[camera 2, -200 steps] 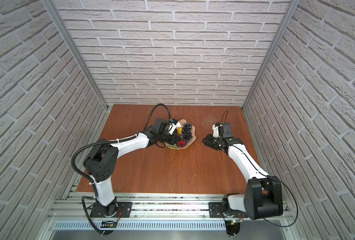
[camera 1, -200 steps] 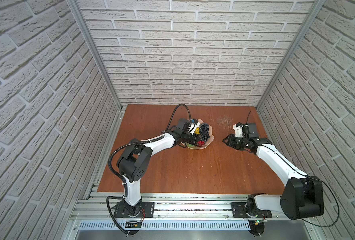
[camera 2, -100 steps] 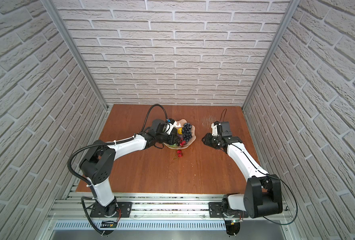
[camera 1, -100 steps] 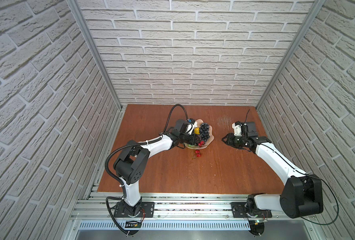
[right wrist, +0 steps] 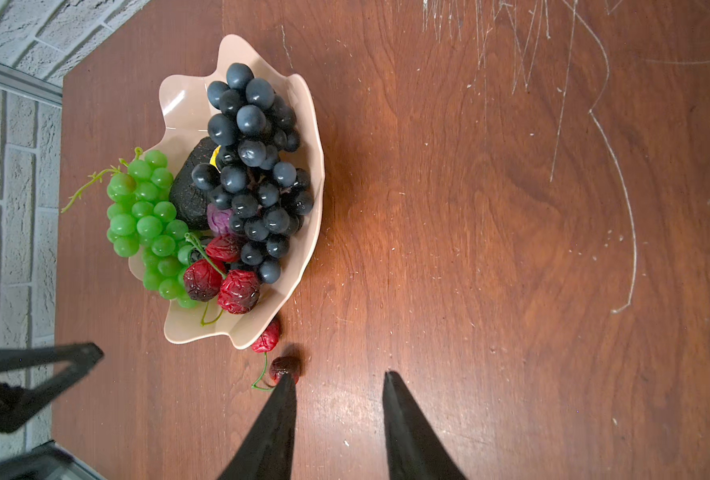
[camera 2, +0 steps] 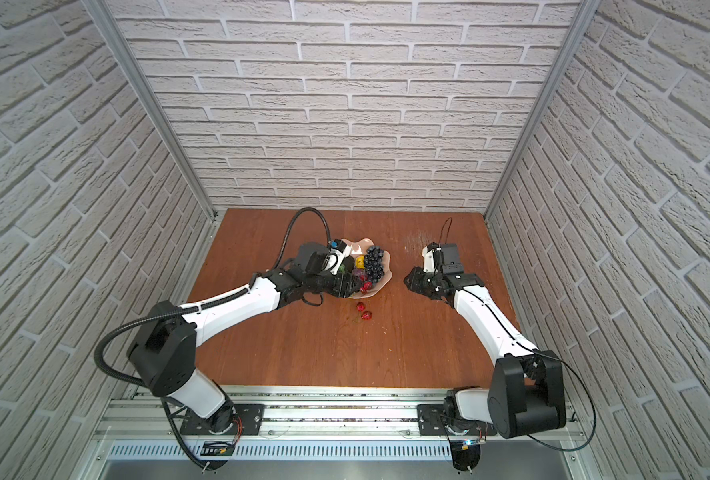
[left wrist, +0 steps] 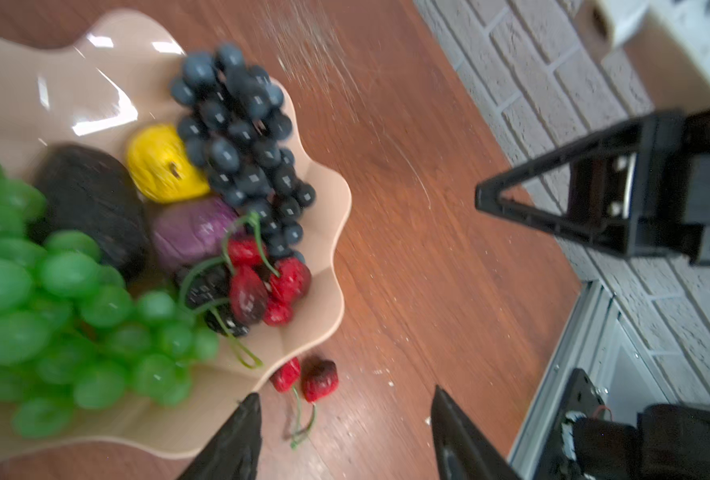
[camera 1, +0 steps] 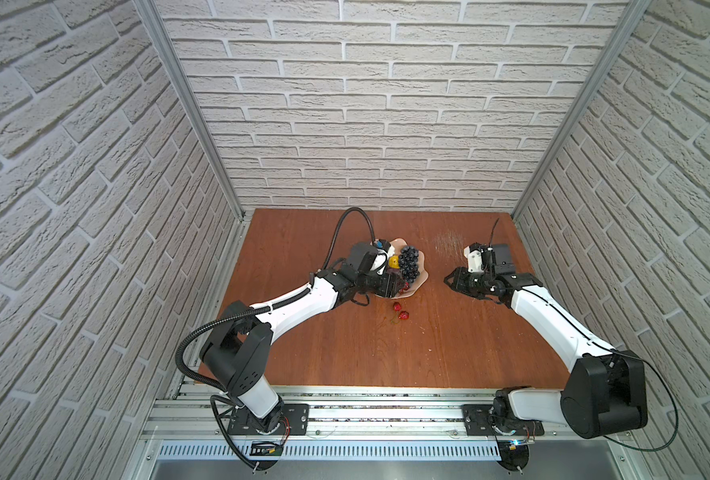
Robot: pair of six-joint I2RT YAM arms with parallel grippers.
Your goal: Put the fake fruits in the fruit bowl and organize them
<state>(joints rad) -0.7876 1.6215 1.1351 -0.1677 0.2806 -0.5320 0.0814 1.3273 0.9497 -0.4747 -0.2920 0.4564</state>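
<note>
Filling the bowl (right wrist: 187, 104), most fruit (right wrist: 253, 166) is placed, but two cherries (camera 1: 404, 316) lie on the table (camera 1: 345, 340) at its 6 o'clock in a top view; left gripper (left wrist: 345, 395) and right gripper (right wrist: 340, 375) gape empty.

Wooden table (right wrist: 469, 208): fruit bowl (right wrist: 182, 104), cherry pair (right wrist: 266, 340) just beside it.

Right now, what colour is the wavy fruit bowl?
The fruit bowl is pale peach-pink, clearest in the right wrist view.
</note>
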